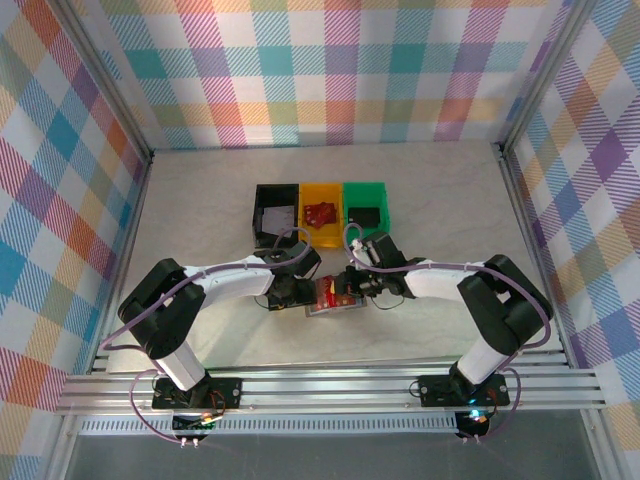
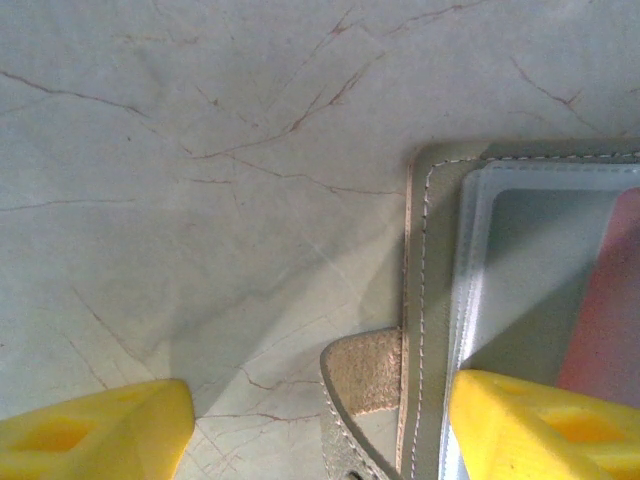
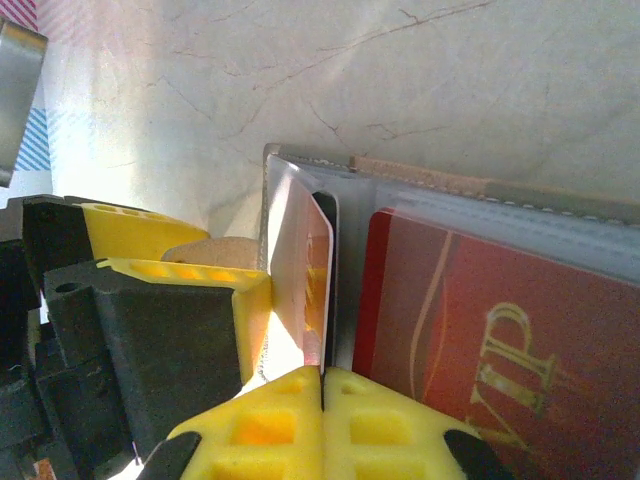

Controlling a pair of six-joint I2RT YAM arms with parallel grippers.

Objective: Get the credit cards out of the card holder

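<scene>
Pins the small flat grey bifold card holder point(image 2: 430, 300) to the pale marbled table point(image 2: 200, 200) under one yellow finger of the wide-spread left gripper point(image 2: 320, 400), probably against lifting. Pinches a thin glossy plastic card point(image 3: 300, 270), tilted up, in the clamped right gripper point(image 3: 322, 385), presumably for drawing out. Shows from the right wrist a red VIP card point(image 3: 470, 340) under clear plastic; from above, the holder mid-table before three plastic bins point(image 1: 322, 187).

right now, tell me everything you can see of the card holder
The card holder lies open on the table. Grey-green, suede-like, with pale stitching, a tab and clear pockets; a red card sits in one. The open left pincer straddles its tab edge; the right pincer is shut on what looks like a pale card.
</scene>
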